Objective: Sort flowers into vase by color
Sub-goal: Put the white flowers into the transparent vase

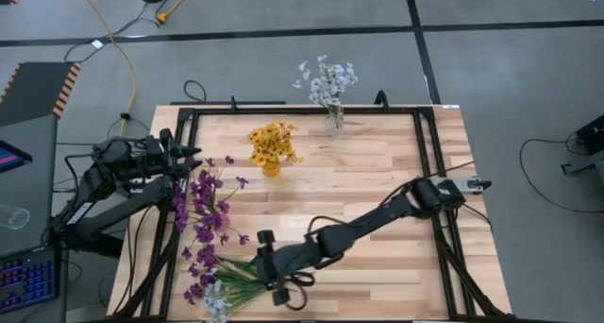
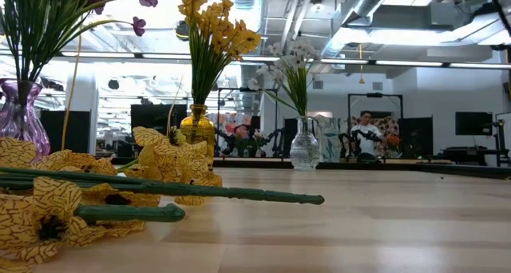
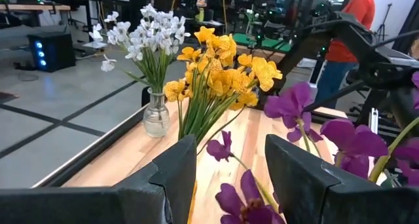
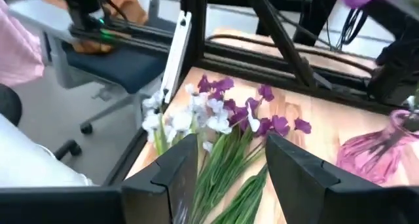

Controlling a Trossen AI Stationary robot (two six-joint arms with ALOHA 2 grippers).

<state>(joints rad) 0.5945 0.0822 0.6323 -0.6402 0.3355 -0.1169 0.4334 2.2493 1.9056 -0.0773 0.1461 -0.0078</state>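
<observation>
- I read the step in hand as a pick from the loose pile of flowers (image 1: 222, 283) at the lower left of the high view; the table (image 1: 377, 181) fills the middle of that frame.
- To do it well I would drop the right gripper (image 1: 267, 266) over the green stems rather than the blossoms, square its fingers across a single stem, and close only once that stem sits between them.
- The right gripper's fingers stand spread with nothing between them; in its wrist view the pile of purple and white blossoms (image 4: 219, 119) lies just ahead of the fingertips, stems running under them.
- The left gripper (image 1: 193, 158) sits at the left edge of the high view, right beside the purple bunch (image 1: 203, 205); its fingers are parted and I see nothing pinched.
- Already sorted, by my judgement: the yellow bunch (image 1: 272, 145) in its vase at centre, and the white bunch (image 1: 327, 85) in a clear vase (image 1: 334, 125) at the upper centre.
- The purple vase (image 4: 386, 155) shows at the right edge of the right wrist view, near the pile.
</observation>
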